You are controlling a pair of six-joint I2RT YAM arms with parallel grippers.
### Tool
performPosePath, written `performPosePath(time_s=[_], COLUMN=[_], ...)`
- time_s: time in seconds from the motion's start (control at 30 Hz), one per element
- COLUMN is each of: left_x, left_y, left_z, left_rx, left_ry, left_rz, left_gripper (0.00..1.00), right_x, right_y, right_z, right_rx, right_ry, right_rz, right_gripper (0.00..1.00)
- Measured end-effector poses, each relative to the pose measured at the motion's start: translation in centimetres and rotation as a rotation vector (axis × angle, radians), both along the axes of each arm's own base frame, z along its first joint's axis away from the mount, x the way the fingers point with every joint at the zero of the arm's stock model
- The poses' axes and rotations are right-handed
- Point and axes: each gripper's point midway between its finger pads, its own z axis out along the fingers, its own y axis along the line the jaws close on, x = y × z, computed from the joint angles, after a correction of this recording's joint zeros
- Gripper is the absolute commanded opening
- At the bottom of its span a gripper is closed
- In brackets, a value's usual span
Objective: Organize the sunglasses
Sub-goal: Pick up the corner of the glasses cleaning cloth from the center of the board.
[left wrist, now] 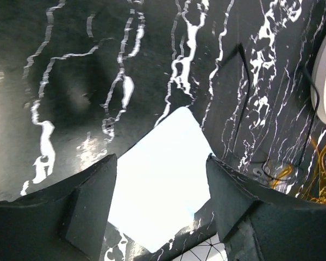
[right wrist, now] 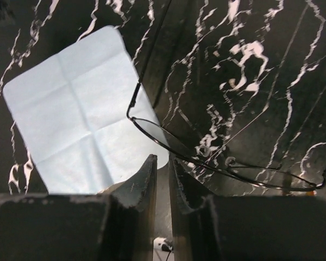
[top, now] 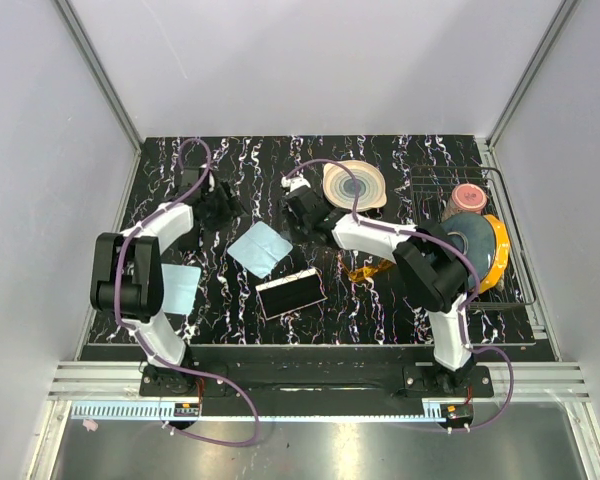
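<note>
Left of the pale blue cloth [top: 259, 248], the left gripper [top: 215, 207] is hanging with jaws wide apart. Just right of the cloth, the right gripper [right wrist: 162, 163] is showing only a narrow slit; whether it is pinching the thin wire-framed glasses [right wrist: 157, 133] at its tips is unclear. Farther right of the cloth, the sunglasses [top: 365, 271] are lying half hidden under the right arm [top: 380, 238].

A black marble-patterned tabletop [top: 380, 310], veined in white, fills the centre. Plain pale grey walls [top: 310, 60] rise at nine, twelve and three o'clock, edged by aluminium rails [top: 100, 85]. A brushed metal surface [top: 310, 450] lies at six.
</note>
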Motion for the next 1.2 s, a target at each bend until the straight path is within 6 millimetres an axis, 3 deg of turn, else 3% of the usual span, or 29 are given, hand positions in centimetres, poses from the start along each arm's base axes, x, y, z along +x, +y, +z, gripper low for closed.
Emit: performPosePath(time_s=[0.13,0.53,0.77,0.9,1.2], left_x=[0.6,2.6,2.7,3.0,2.6], left_y=[-1.8,-3.3,-4.8,-4.9,-4.6], left_z=[-0.2,-2.1,-2.5,-3.1,-5.2], left_rx=[0.007,0.051,0.089,0.126,0.193], left_ry=[-0.004,0.035,0.038,0.045,0.094], left_rz=[-0.062,-0.107,-0.147,-0.15,-0.143], left_gripper=[0.7,0.64,0.52,0.51,0.47], right_x=[1.8,6.3,5.6,3.9,1.9], right_y=[-0.7,-0.4,0.2,-0.3,-0.6], right_z=[-0.2,-0.2,-0.1,0.3,4.1], right_rx=[-0.009,-0.006,0.027,0.05,0.129], right_ry=[-0.001,-0.041,-0.013,0.022,0.013], right_rz=[-0.041,-0.102,-0.063,-0.045,-0.017], right_gripper=[0.19,0.22,0.22,0.23,0.23])
